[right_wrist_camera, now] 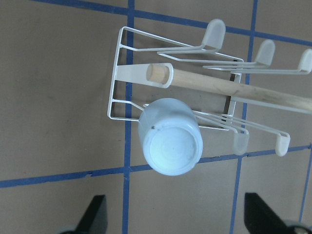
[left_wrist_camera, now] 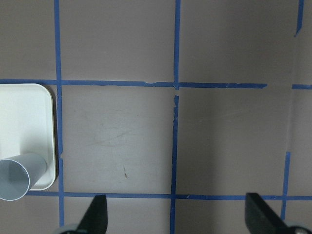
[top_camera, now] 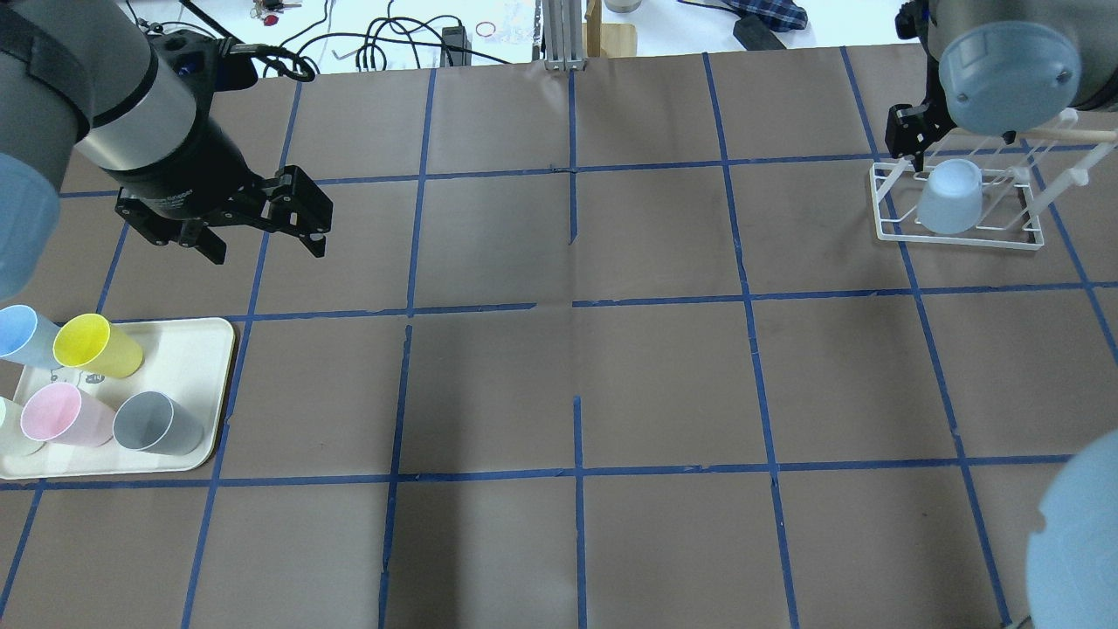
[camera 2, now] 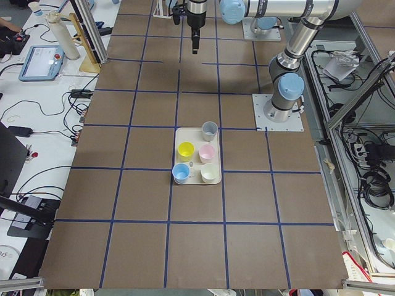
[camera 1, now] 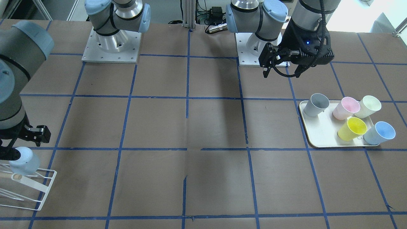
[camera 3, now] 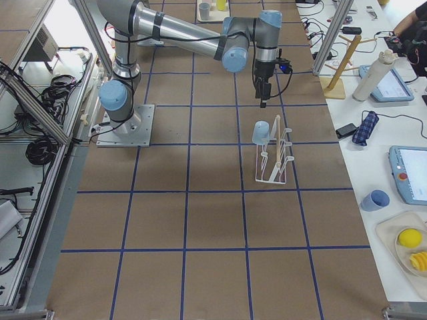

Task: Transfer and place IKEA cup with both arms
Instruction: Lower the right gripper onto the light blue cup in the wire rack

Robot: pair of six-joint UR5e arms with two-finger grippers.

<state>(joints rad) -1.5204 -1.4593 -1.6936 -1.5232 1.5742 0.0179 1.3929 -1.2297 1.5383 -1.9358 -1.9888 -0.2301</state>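
The cup (top_camera: 950,199) sits upside down on the rack (right_wrist_camera: 204,82) at the overhead view's upper right, so placing is still to come; right gripper (right_wrist_camera: 178,217), just by it, and left gripper (top_camera: 265,243), at upper left, both gape wide, empty

The big brown table (top_camera: 568,384) with blue tape lines has lots of open room in the middle. At one end a white wire rack (right_wrist_camera: 214,33), its wooden stick (right_wrist_camera: 204,80) and an upside-down pale-blue plastic cup (right_wrist_camera: 170,139) block the way. At the other end, coloured plastic cups (top_camera: 65,415) crowd a white tray (top_camera: 196,349).
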